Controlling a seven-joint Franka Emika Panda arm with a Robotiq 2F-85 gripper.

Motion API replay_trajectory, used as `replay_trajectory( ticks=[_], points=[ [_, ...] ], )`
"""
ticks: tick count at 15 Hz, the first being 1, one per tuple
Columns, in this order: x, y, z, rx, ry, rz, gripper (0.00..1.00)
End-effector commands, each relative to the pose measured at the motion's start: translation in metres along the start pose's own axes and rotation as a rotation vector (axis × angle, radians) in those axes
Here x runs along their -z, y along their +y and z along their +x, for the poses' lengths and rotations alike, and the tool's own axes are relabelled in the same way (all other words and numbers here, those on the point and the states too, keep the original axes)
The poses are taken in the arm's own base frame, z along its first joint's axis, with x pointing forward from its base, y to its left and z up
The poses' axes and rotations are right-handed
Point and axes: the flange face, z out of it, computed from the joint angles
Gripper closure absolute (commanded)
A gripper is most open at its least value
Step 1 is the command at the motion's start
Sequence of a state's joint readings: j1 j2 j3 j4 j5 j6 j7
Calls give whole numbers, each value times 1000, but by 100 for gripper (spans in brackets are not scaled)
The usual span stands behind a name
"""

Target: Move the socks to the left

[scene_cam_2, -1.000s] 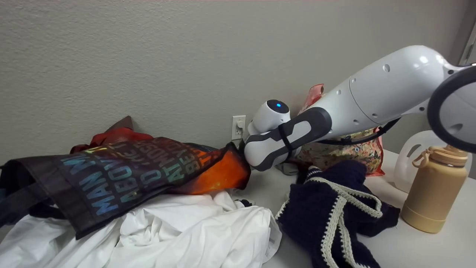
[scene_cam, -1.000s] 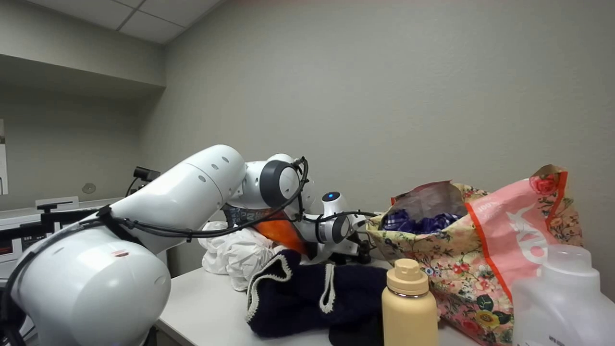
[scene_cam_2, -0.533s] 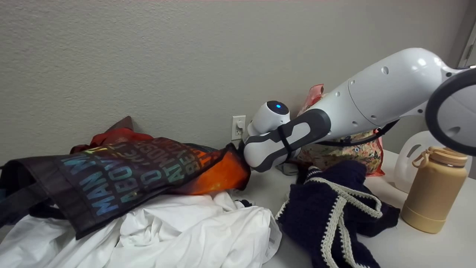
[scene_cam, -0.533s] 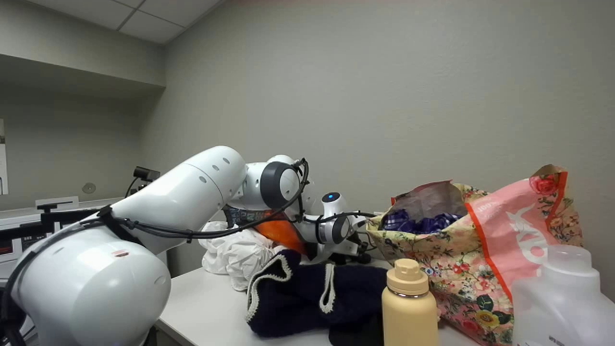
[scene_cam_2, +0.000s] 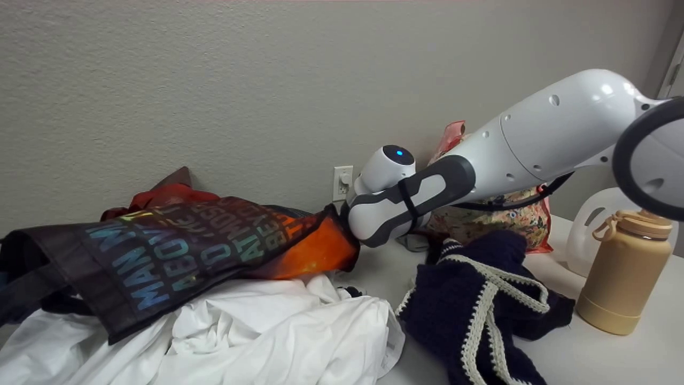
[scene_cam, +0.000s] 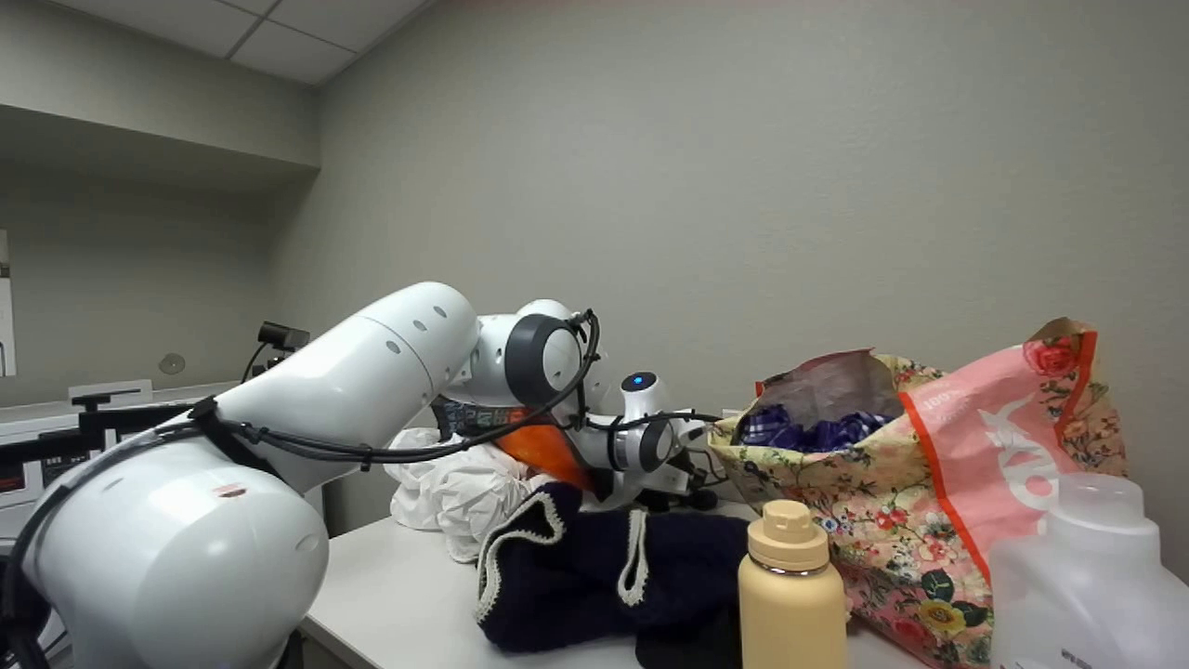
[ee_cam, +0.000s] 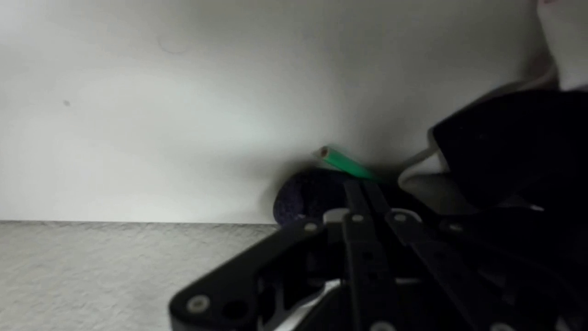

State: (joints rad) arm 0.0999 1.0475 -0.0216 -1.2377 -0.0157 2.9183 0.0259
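The socks show in the wrist view as a dark bundle with a purplish rounded end [ee_cam: 290,202] on the white tabletop, close to the table's edge by the wall. My gripper [ee_cam: 364,184] is shut on this dark cloth, its two fingers almost together. Darkness hides how much fabric lies between them. A green stick [ee_cam: 347,164] with a brown tip lies right beyond the fingertips. In both exterior views the wrist [scene_cam: 643,400] is low at the back of the table, and the arm largely covers the gripper and socks.
A black cloth with a grey edge [ee_cam: 510,142] lies to the right in the wrist view. A printed bag [scene_cam_2: 214,235] and white cloth [scene_cam_2: 288,331] flank the arm. A navy knit [scene_cam_2: 454,305], floral bag [scene_cam: 873,492], bottle [scene_cam: 792,595] and jug [scene_cam: 1087,585] stand nearer.
The jaws have come together over the last second. The arm has sunk very slightly and is otherwise almost still; the surrounding items have not moved.
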Motion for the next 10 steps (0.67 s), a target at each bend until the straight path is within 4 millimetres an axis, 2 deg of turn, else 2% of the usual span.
replay_trajectory(
  ticks=[1,10],
  points=[
    [-1,2,5,14,27,2,67],
    [-2,2,4,106,30,44,1]
  ],
)
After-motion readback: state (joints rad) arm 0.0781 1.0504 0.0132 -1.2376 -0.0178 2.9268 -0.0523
